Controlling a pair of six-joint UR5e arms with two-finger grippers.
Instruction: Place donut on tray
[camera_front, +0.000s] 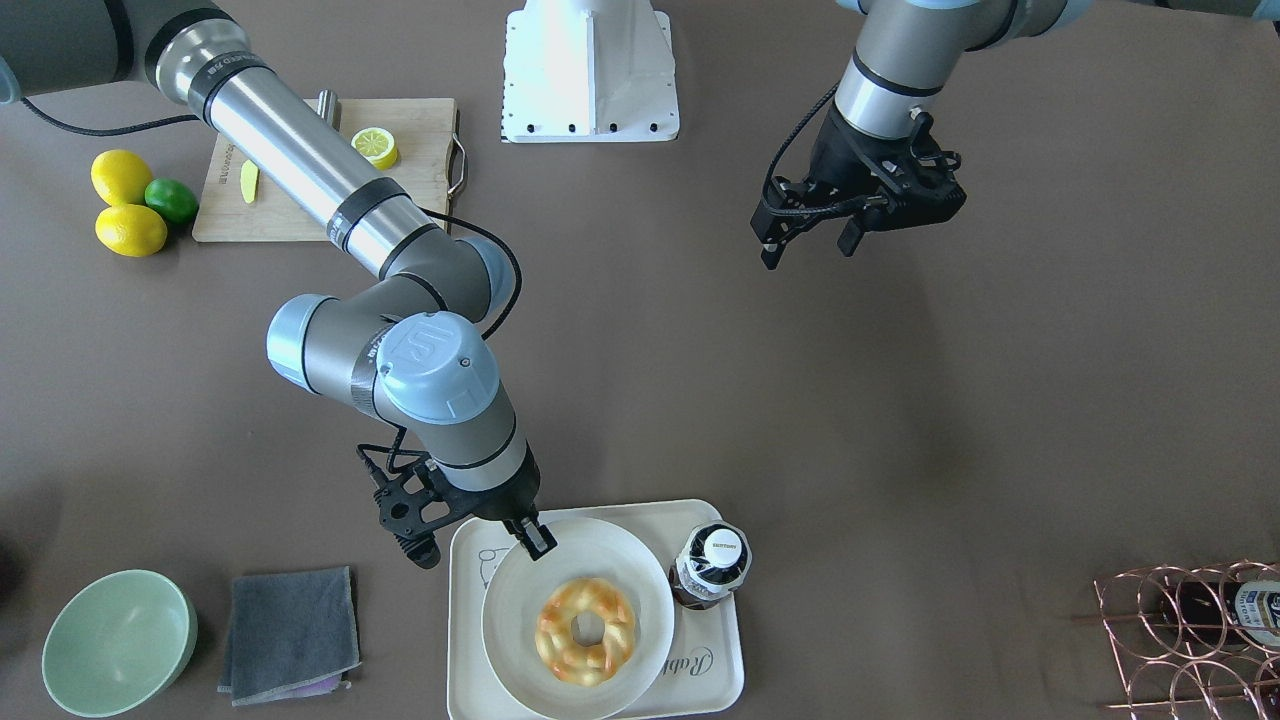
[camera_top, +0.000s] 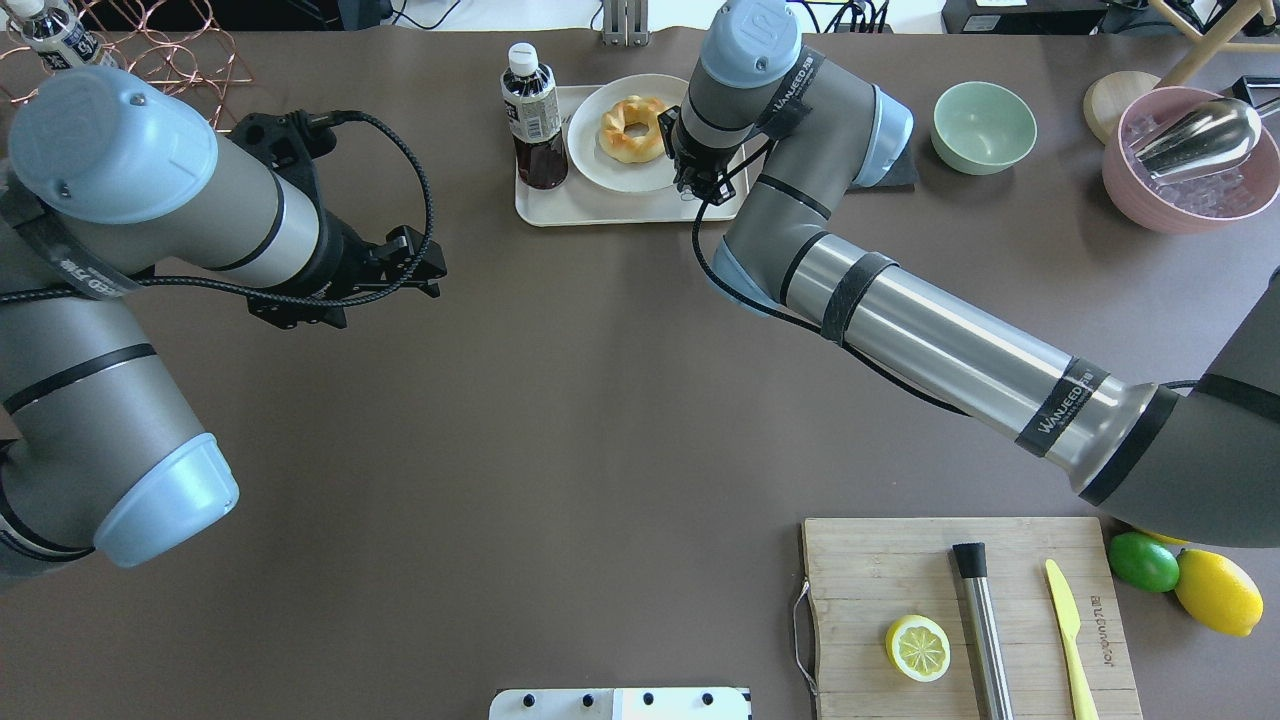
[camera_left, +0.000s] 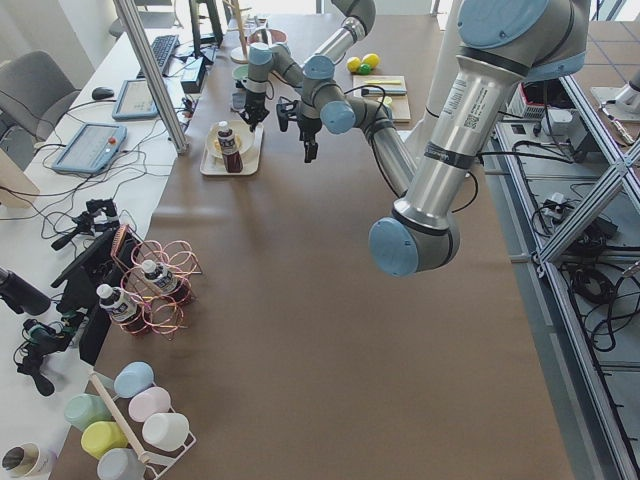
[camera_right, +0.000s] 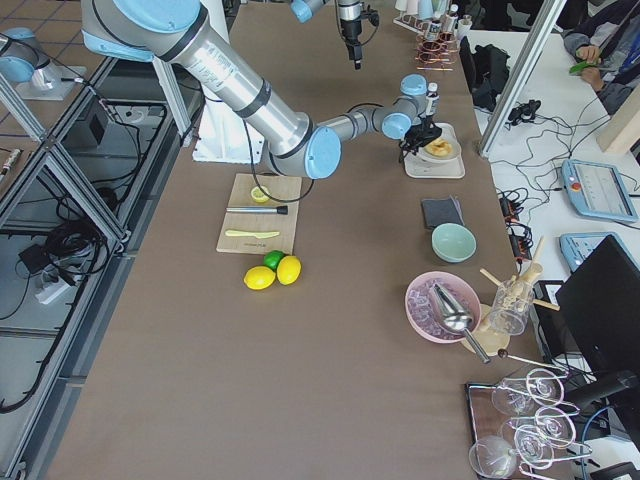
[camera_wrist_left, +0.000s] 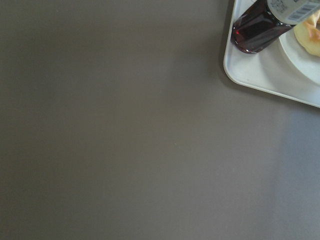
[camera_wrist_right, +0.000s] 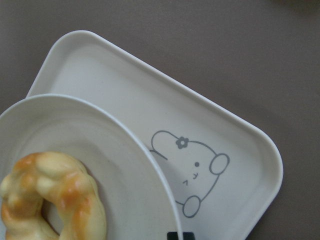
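Observation:
The donut (camera_front: 586, 631), golden with orange glaze, lies on a round white plate (camera_front: 520, 600) that sits on the cream tray (camera_front: 470, 650). It also shows in the overhead view (camera_top: 633, 128) and the right wrist view (camera_wrist_right: 55, 195), beside the tray's grey animal drawing (camera_wrist_right: 192, 172). My right gripper (camera_front: 482, 547) is nearly shut, holding the plate's rim, low over the tray's corner. One fingertip (camera_front: 537, 540) is inside the plate's rim, apart from the donut. My left gripper (camera_front: 810, 248) is open and empty, high over bare table, far from the tray.
A dark drink bottle (camera_front: 712, 565) stands on the tray beside the plate. A green bowl (camera_front: 118, 642) and a grey cloth (camera_front: 290, 633) lie near the tray. Farther off are a cutting board (camera_front: 420, 130) with a lemon half (camera_front: 375, 147), and a copper rack (camera_front: 1190, 640).

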